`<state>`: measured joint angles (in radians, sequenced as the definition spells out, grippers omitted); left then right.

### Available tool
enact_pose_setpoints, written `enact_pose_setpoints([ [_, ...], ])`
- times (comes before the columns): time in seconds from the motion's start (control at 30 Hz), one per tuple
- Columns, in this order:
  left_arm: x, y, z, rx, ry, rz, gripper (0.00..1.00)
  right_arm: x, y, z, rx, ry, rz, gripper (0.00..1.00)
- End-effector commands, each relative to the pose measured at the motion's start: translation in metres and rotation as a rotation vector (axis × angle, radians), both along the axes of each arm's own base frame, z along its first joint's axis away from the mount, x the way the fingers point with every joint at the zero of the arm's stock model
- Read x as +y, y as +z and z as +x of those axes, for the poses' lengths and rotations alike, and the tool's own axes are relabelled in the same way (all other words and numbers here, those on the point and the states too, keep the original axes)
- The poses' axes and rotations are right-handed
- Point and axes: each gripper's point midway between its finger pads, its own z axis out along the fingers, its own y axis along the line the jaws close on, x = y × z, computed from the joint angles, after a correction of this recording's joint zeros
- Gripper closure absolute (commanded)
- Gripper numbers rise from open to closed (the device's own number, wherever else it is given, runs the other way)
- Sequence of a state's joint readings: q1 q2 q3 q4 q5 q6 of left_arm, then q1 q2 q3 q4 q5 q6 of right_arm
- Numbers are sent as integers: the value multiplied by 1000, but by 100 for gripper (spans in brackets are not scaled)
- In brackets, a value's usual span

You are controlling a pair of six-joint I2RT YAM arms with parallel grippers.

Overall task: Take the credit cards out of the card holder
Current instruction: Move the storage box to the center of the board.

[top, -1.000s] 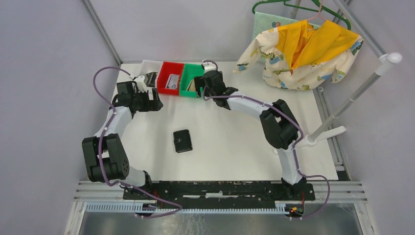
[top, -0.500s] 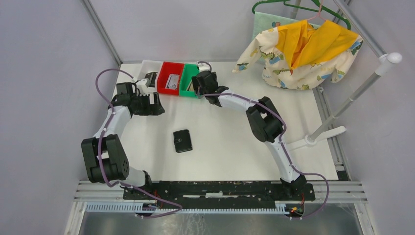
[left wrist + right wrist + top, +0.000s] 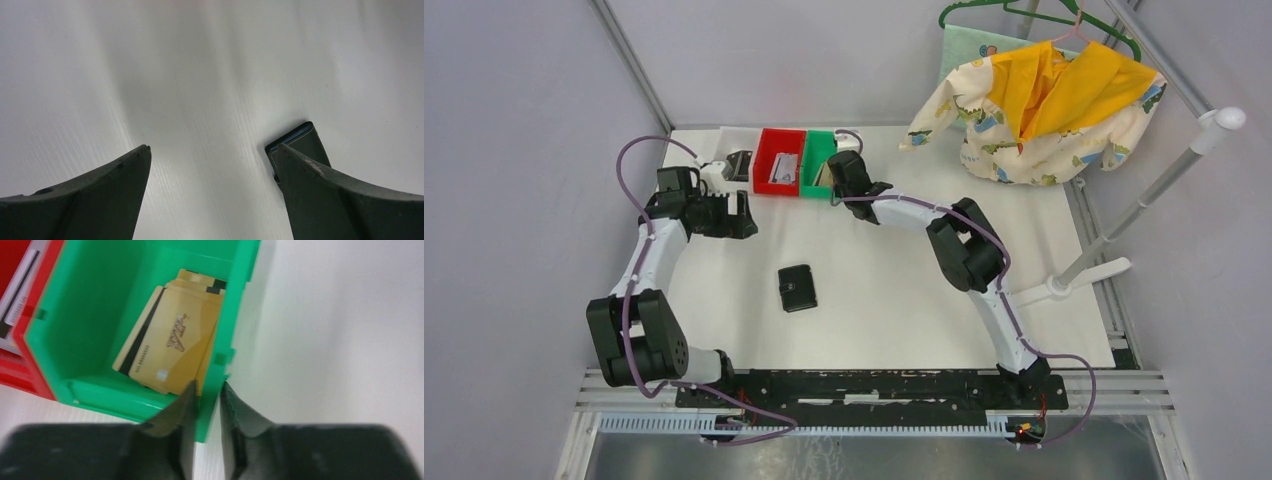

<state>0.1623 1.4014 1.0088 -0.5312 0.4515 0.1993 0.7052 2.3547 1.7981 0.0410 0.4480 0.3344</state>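
Note:
The black card holder (image 3: 797,288) lies shut in the middle of the table; its corner (image 3: 300,142) peeks out behind the right finger in the left wrist view. Tan-gold credit cards (image 3: 172,340) lie stacked in the green bin (image 3: 100,300). A silvery card (image 3: 17,295) lies in the red bin (image 3: 779,160), and a dark card (image 3: 738,163) in the white bin (image 3: 716,172). My right gripper (image 3: 208,384) is shut on the green bin's right wall near its front corner, one finger inside and one outside. Over bare table, in front of the white bin, my left gripper (image 3: 212,147) hangs open and empty.
The three bins stand side by side at the table's back edge. A patterned garment with yellow lining (image 3: 1044,100) hangs at the back right, beside a white stand pole (image 3: 1144,195). Grey walls enclose the table at left and back.
My right gripper has closed from wide open onto the green bin's wall. The bins have shifted and turned slightly to the right. The left arm has drawn back a little.

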Motion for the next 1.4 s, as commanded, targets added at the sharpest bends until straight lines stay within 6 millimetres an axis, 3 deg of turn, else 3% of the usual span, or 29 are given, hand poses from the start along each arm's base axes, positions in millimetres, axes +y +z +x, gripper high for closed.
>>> enact_pose_setpoints([
  [0.0, 14, 15, -2, -61, -23, 103, 0, -35, 44, -3, -53, -132, 23, 79],
  [0.17, 23, 5, -14, -50, -29, 170, 0, -78, 32, -34, -33, -198, -34, 89],
  [0.3, 12, 7, -21, -51, -77, 127, 0, -115, 25, -57, -8, -251, -59, 95],
  [0.57, -11, 16, -31, -66, -182, 39, 0, -182, 7, -107, 16, -328, -91, 97],
  [0.7, -12, 17, -35, -62, -204, 44, 0, -210, 5, -123, 18, -365, -91, 93],
  [0.9, -15, 19, -42, -50, -229, 43, 0, -232, 2, -138, 19, -374, -91, 89],
  [1.27, -21, 21, -57, -38, -289, 39, 0, -236, 13, -128, 7, -309, -114, 78],
  [1.37, -22, 23, -58, -37, -301, 31, 0, -240, 14, -126, 16, -289, -114, 53],
])
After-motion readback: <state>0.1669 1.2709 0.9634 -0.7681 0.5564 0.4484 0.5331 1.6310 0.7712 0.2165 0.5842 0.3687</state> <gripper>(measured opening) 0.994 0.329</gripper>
